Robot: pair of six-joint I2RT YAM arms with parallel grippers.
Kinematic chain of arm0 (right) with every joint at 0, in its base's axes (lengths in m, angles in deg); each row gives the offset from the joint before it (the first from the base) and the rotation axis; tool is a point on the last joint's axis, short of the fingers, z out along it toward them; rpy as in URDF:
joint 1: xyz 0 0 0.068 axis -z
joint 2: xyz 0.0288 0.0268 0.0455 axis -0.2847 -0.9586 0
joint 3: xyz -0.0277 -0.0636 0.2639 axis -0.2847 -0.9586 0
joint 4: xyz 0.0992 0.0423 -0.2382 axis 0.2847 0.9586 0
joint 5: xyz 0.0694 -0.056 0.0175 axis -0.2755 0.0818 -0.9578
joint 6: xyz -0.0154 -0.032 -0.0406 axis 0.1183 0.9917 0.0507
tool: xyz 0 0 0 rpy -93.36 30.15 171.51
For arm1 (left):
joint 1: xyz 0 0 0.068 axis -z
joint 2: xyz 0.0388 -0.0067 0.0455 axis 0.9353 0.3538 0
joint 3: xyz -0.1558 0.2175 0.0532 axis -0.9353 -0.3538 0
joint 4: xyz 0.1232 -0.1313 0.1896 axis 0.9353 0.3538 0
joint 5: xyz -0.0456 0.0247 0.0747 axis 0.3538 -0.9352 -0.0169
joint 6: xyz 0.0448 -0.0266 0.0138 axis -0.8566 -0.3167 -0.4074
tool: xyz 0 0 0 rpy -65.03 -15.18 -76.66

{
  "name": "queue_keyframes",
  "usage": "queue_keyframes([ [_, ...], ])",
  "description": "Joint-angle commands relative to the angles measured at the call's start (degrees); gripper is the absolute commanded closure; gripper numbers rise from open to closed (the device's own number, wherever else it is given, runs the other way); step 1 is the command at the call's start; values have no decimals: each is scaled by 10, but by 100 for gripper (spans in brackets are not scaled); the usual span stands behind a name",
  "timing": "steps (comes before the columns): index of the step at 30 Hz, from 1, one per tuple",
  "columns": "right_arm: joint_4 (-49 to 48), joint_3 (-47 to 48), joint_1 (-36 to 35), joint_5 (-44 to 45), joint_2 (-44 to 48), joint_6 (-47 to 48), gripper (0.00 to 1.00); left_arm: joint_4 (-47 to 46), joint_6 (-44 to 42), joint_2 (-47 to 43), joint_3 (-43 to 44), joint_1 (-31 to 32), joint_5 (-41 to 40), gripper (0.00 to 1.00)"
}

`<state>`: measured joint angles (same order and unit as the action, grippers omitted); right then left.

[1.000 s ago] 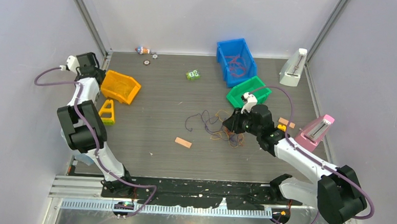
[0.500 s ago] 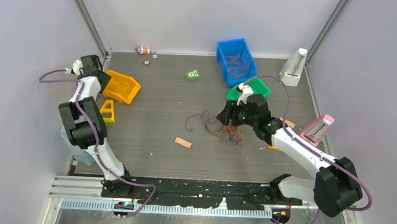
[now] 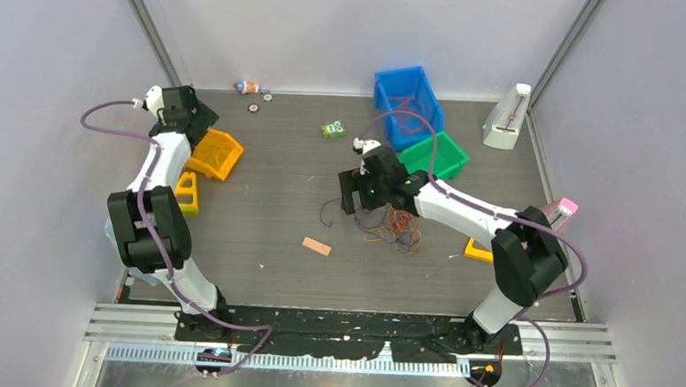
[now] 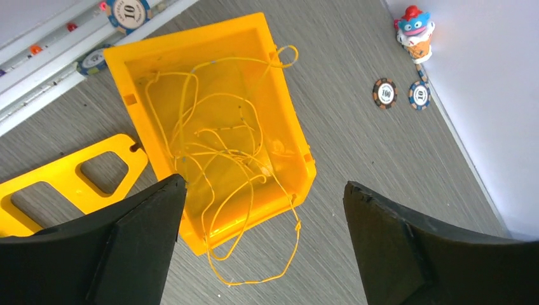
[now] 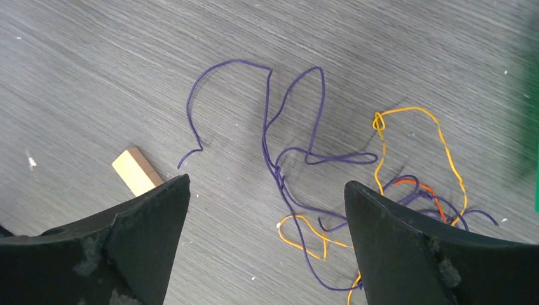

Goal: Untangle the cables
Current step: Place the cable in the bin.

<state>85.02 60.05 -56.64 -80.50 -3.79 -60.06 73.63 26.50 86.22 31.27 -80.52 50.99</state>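
- Grey wood-grain table (image 3: 268, 198), pale walls on three sides.
- Left pincer (image 4: 260, 190): black fingers spread wide, nothing btwn them. Hovers over open yellow plastic bin (image 4: 290, 121) at far left of table.
- Bin holds loose bunch of thin orange-yellow cables (image 4: 216, 149); a few loops spill over its near rim onto table.
- Right pincer (image 5: 267, 187): jaws wide apart, empty, above mid-table tangle of thin cables (image 3: 391, 223).
- Tangle: dark purple strand (image 5: 235, 61) loops out on left of wrist view, orange-yellow strand (image 5: 407, 108) on right, short red bit (image 5: 416, 184) where they cross.
- Small tan wooden block (image 5: 136, 170) near purple strand's loose end, not touching.
- Blue plastic bin (image 3: 385, 103) at far edge w/ red wires (image 3: 410, 113) inside; green bin (image 3: 452, 155) just beside it.
- Yellow triangular frame (image 4: 63, 178) next to yellow bin.
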Motion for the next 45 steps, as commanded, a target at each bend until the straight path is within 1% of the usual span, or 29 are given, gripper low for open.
queue_keyframes([
  [1,53,71,-13,57,-42,16,5,-9,-18,-19,-5,-7,-43,3],
  [5,68,101,-19,75,-83,18,5,-8,-22,2,7,-15,-37,2],
  [10,88,131,-27,113,-140,26,5,-12,-23,42,33,-28,9,3],
  [12,95,150,-27,125,-163,29,3,-16,-38,58,49,-29,28,3],
  [13,99,156,-27,128,-178,29,0,-6,-40,68,62,-31,33,3],
  [14,104,165,-25,126,-184,28,4,8,-40,78,76,-33,41,3],
  [15,105,169,-24,120,-196,28,12,17,-40,88,89,-37,49,3],
  [16,103,174,-23,102,-200,26,17,21,-38,95,96,-42,55,3],
  [17,101,175,-22,94,-206,26,30,24,-34,99,101,-45,60,3],
  [18,97,178,-22,78,-207,26,45,26,-31,100,103,-48,64,4],
  [19,95,179,-21,71,-206,26,53,25,-29,99,105,-50,68,5],
  [20,88,178,-22,58,-203,27,67,24,-29,94,103,-49,66,5],
  [21,84,176,-22,54,-194,27,73,19,-32,86,101,-49,65,6],
  [22,79,172,-22,49,-189,29,83,15,-36,79,96,-49,64,6],
  [24,76,171,-21,44,-170,35,92,13,-38,59,90,-49,60,7],
  [26,76,171,-22,37,-149,42,94,14,-34,36,76,-46,49,7],
  [29,74,169,-22,32,-119,45,95,10,-16,-4,39,-40,17,8],
  [32,69,161,-22,31,-98,46,95,-6,1,-50,-5,-38,-9,11],
  [34,63,153,-22,29,-89,45,95,-13,18,-72,-30,-38,-30,15],
  [36,56,144,-22,28,-82,43,95,-7,42,-83,-46,-41,-26,22],
  [38,45,133,-22,26,-76,44,95,-1,64,-85,-58,-43,4,26],
  [41,23,111,-22,18,-68,42,95,-1,74,-89,-77,-44,33,28],
  [45,-5,85,-22,15,-59,38,95,16,74,-103,-97,-49,2,31],
])
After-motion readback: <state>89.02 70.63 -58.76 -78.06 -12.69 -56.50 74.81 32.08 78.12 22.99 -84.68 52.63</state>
